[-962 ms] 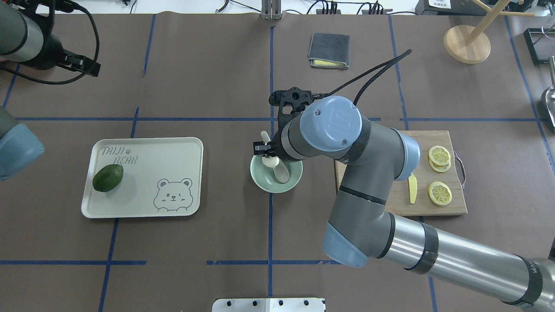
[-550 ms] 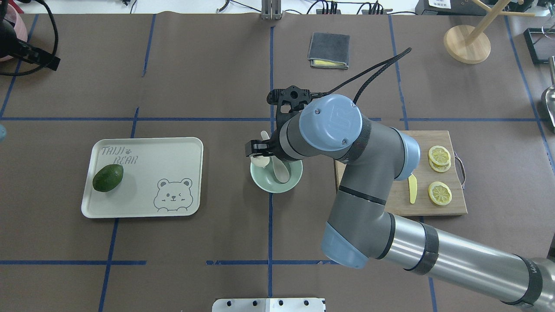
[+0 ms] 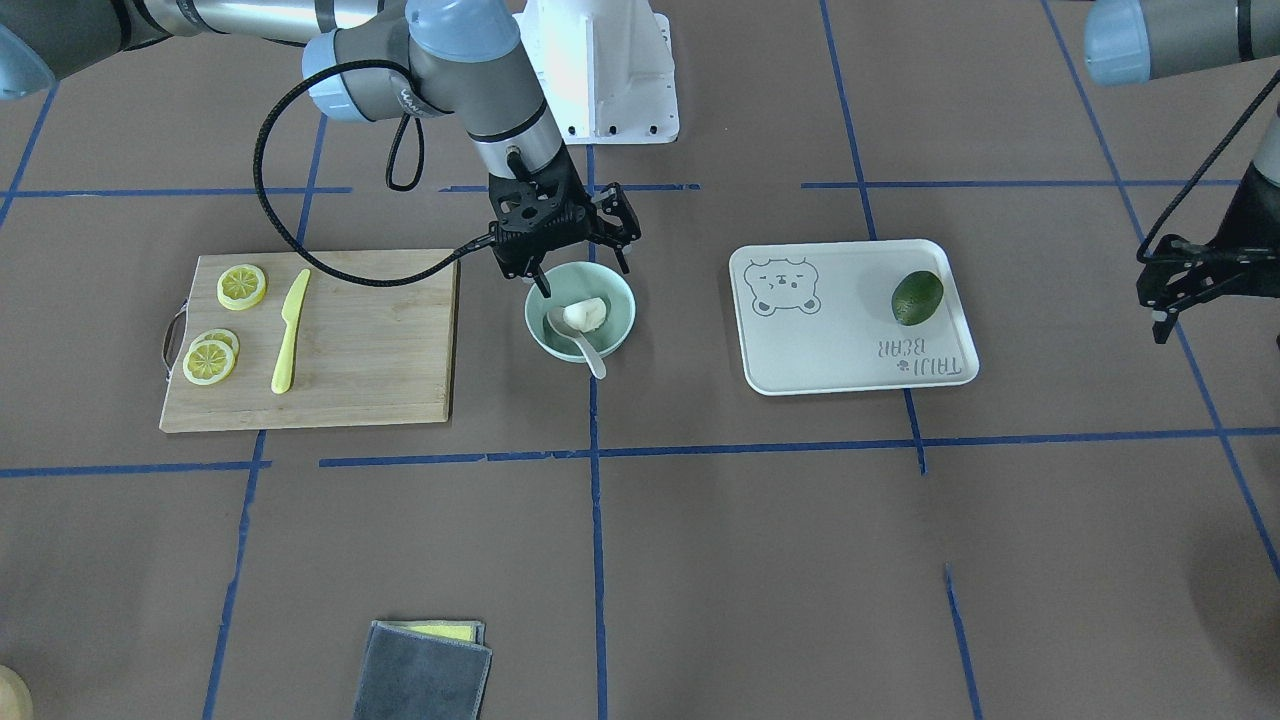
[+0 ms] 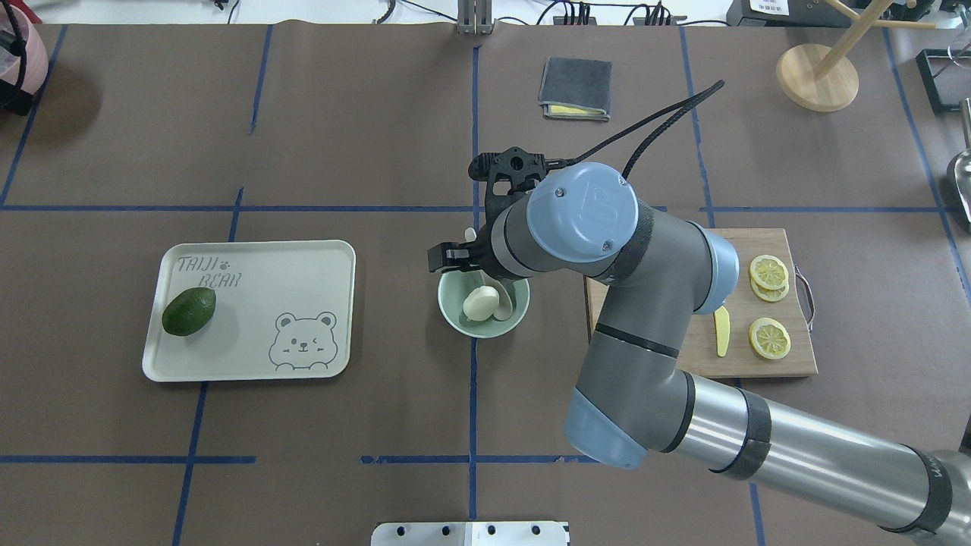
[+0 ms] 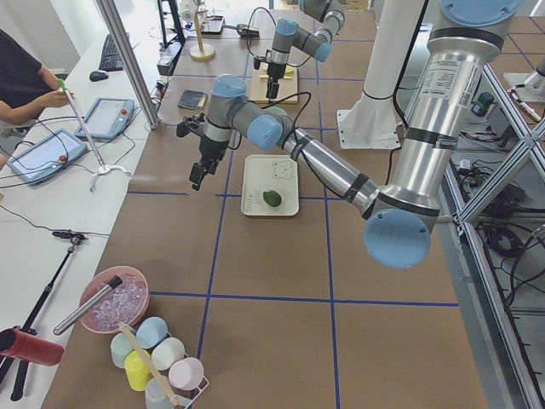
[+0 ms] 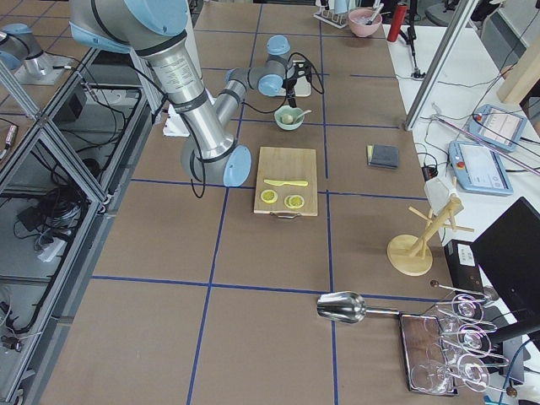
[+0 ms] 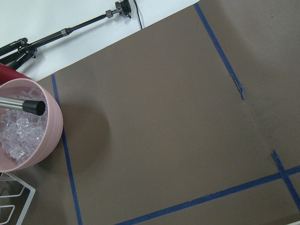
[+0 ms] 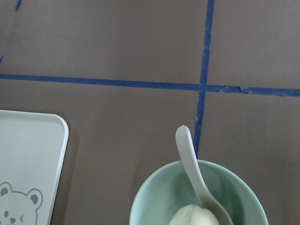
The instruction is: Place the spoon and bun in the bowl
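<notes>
The mint-green bowl stands at the table's middle. The white bun lies inside it, against the off-white spoon, whose scoop is in the bowl and whose handle leans out over the far rim. In the front view, bowl, bun and spoon handle show the same. My right gripper hangs open and empty just above the bowl's robot-side rim. The right wrist view shows the bowl, bun and spoon. My left gripper is open and empty, far off beyond the tray.
A white bear-print tray holding a green fruit lies left of the bowl. A wooden board with lemon slices and a yellow knife lies right. A grey cloth and wooden stand sit far back.
My right gripper held the bun over the bowl's rim; it has opened and the bun now lies in the bowl. The left arm has moved out of the overhead view.
</notes>
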